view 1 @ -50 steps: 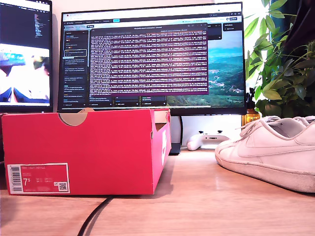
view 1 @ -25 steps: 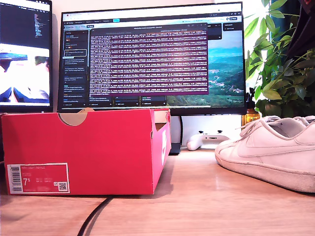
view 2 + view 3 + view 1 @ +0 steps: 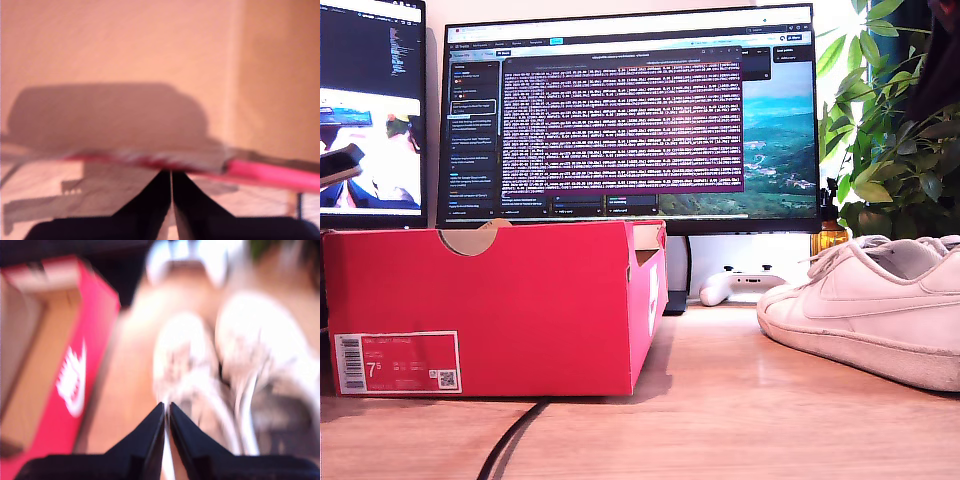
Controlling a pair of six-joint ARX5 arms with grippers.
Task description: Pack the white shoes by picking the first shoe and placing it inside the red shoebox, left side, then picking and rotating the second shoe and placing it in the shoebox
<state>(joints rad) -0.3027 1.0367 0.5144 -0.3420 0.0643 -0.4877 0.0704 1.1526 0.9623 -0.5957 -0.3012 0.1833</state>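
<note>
The bright red cardboard shoebox (image 3: 495, 305) sits on the pale wooden worktop (image 3: 720, 420) at the exterior view's left. It has a white size label (image 3: 397, 362) low on its front wall and a half-round notch in its top rim. Its top is open. The white leather shoes (image 3: 868, 310) with white laces stand on the worktop at the exterior view's right, well apart from the box. A white game controller (image 3: 740, 284) lies behind them, near the foot of a big dark computer screen (image 3: 630, 115). A black cable (image 3: 510, 445) runs across the worktop in front of the box. Green plant leaves (image 3: 890, 120) hang at the exterior view's right.

My first tool (image 3: 171, 187) has its two black tips pressed together with nothing between them. It hangs just above the red rim (image 3: 270, 172) of the box, looking into the brown inside. The picture is blurry.

My second tool (image 3: 166, 417) also has its tips pressed together and holds nothing. It hangs above the worktop, with the two white shoes (image 3: 225, 370) just past its tips and the red box (image 3: 75, 375) off to one side. This picture is blurry too.
</note>
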